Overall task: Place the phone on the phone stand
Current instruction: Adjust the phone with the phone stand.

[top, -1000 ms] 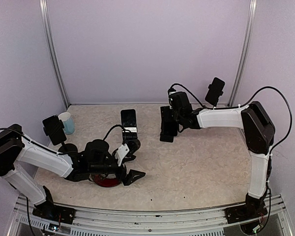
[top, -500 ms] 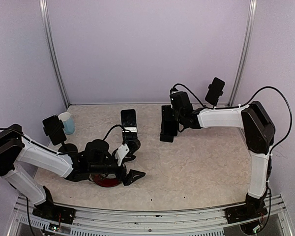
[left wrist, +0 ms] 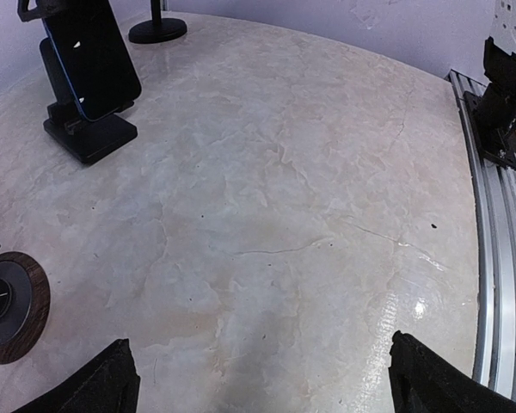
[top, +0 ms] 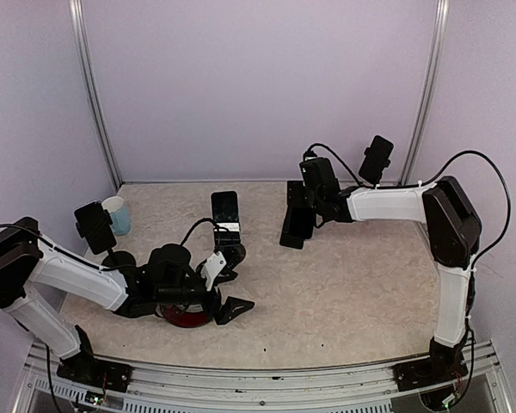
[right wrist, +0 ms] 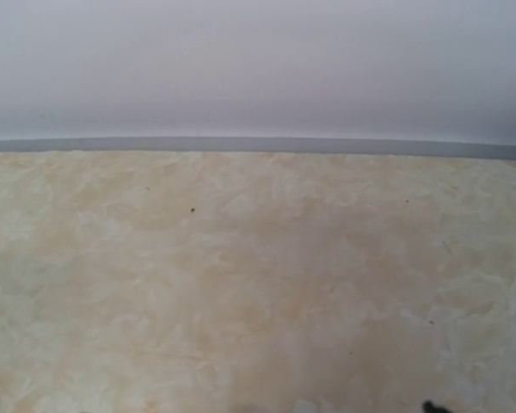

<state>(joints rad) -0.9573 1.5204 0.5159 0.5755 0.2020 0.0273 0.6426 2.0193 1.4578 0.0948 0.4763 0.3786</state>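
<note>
Our left arm [top: 69, 275] lies folded low, its forearm running toward 3 o'clock. The left gripper [top: 226, 288] at its tip points the same way, fingers [left wrist: 99, 387] spread wide. Our right arm [top: 387, 205] rises from its base, bends at the elbow and reaches toward 9 o'clock. The right gripper [top: 297, 225] tips downward, and we cannot tell how its fingers stand.

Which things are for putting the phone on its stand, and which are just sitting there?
For the job:
- phone, resting against the phone stand
- right gripper, at the phone's top

Just sitting there:
- pale blue cup
- round wooden base
- black round foot at the back
- left gripper, open and holding nothing
</note>
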